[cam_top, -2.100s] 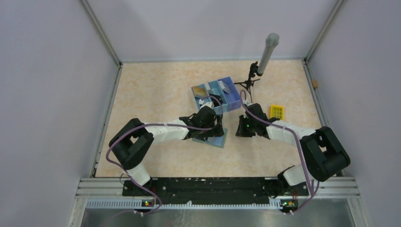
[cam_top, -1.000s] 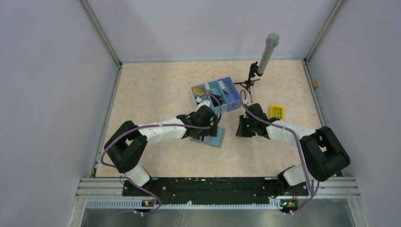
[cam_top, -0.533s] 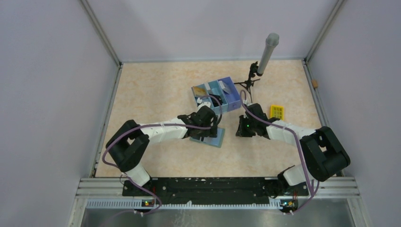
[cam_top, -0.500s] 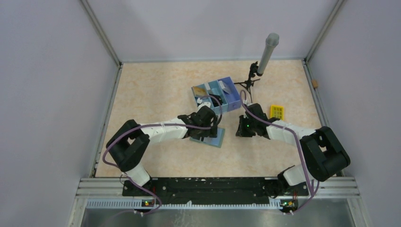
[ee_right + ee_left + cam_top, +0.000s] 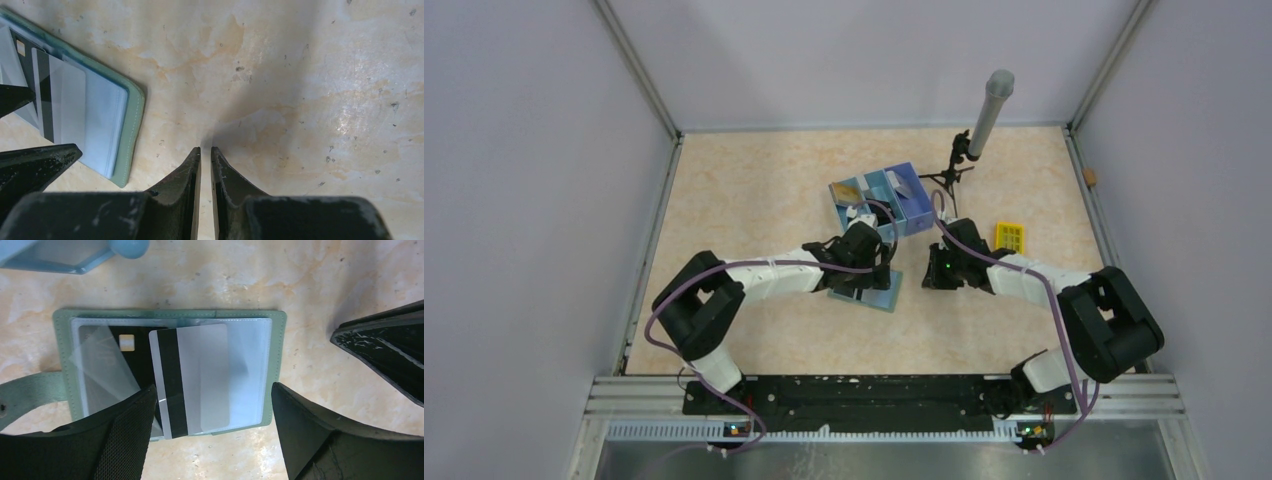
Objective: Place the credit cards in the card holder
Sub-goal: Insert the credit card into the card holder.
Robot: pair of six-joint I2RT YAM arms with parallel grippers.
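Bright, even light (soft shadows), mild glare on the table (image 5: pixel 360 100).

We're in a robot lab cell: bare pale walls (image 5: pixel 524 200) box a marbled table (image 5: pixel 754 190), robot arms (image 5: pixel 769 274) bolted to an aluminium rail (image 5: pixel 624 393), a microphone (image 5: pixel 991 112) on a tripod.

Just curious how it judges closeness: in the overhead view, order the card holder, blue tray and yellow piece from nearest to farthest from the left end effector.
1. The card holder, directly beneath the left end effector.
2. The blue tray, just beyond, toward the back wall.
3. The yellow piece, far off on the right side.
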